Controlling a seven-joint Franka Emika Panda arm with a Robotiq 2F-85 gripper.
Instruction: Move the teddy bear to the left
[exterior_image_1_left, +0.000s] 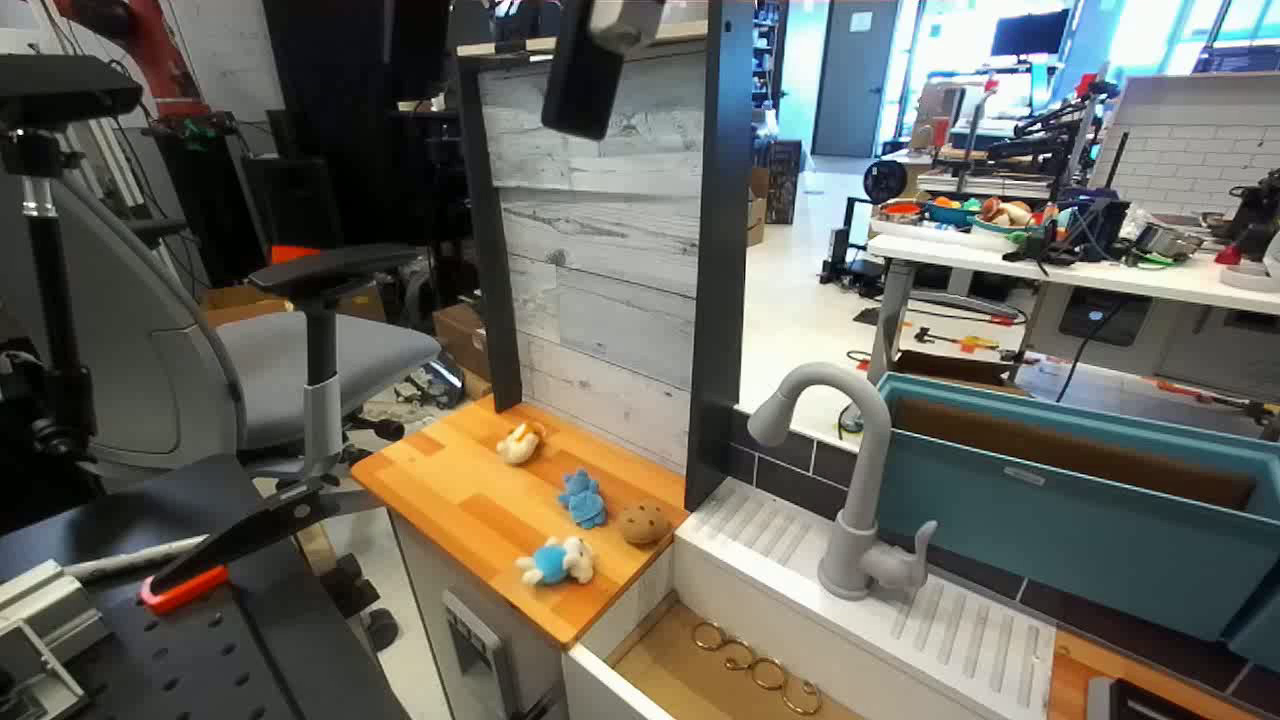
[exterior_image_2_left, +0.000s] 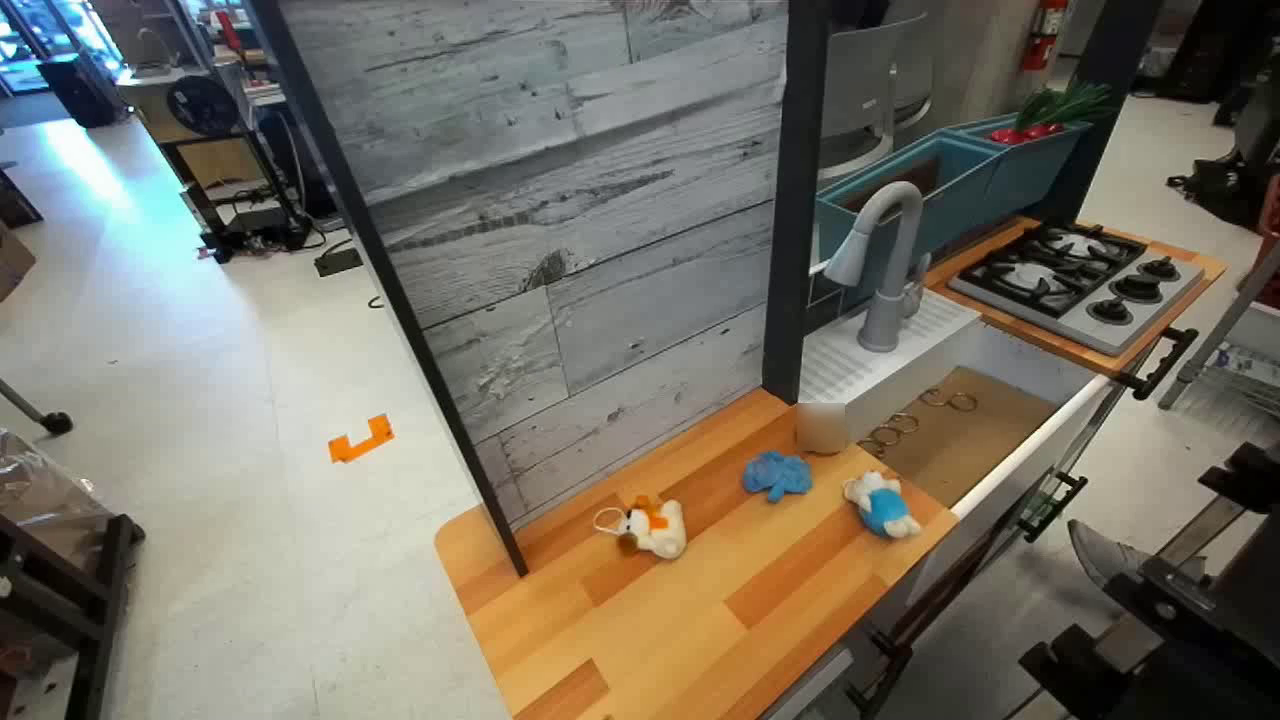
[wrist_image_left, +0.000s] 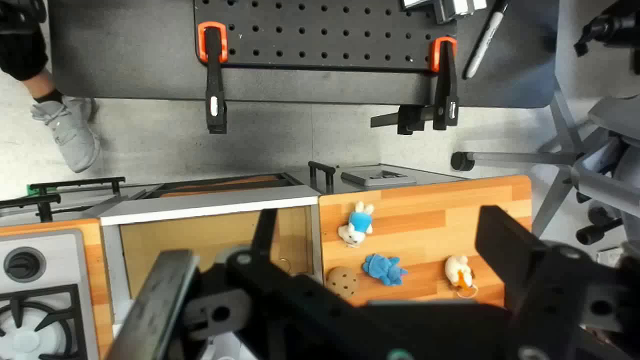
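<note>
Lowering the gripper straight down could catch you out: its jaws stand spread wide with nothing pinched, and in the wrist view the teddy bear, which I take to be the cream plush with the orange patch, lies nearer one finger than mid-gap, so you may press that finger onto it. It rests on the wooden worktop near the grey plank panel; reach in too deep and you'd probably scrape the panel. Its plush should squash softly, so a shallow pinch might slip. Pinch only the cord loop and the bear may swing or snag. Left in both exterior views runs toward the worktop's free end, so overshooting could drop it over the edge; steer by the wrist view's left instead, and you'd likely shove it at the blue plush
</note>
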